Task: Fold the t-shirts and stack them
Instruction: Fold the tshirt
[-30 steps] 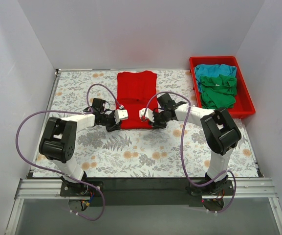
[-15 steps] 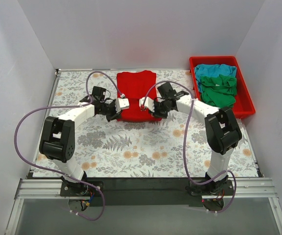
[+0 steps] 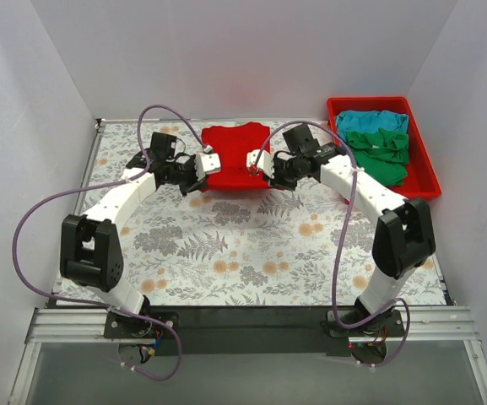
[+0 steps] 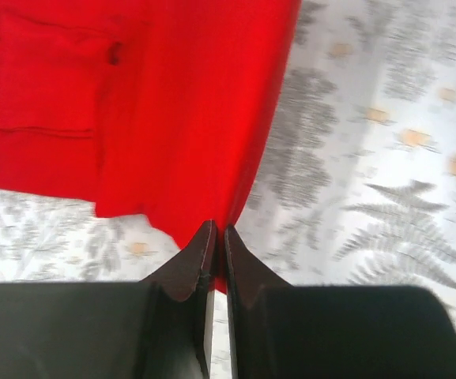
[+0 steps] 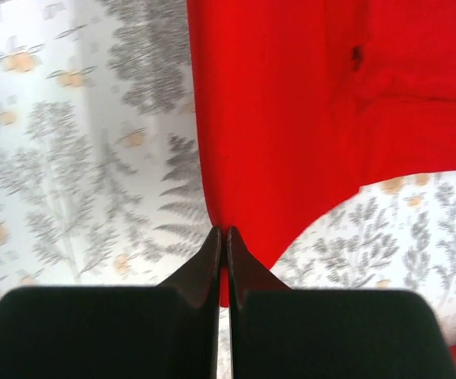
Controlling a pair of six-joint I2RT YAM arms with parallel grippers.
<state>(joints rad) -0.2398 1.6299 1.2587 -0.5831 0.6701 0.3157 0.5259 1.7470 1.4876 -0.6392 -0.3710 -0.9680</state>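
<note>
Each pinching a near corner of red t-shirt (image 3: pixel 235 150): left hand (image 4: pixel 217 229), right hand (image 5: pixel 222 231). Cloth spread ahead, between them. Advise: carry corners level, matched pace, hem onto far edge.

Bright, even overhead light, soft shadows; wrist views blurred toward the edges.

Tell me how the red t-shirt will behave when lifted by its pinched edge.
Probably floppy: the red t-shirt drapes in soft curves away from the left fingers and right fingers, so it should sag between them. Likely light, since small pinches at the tips hold it. Its overlapping folded layers may shift or fall open.
</note>
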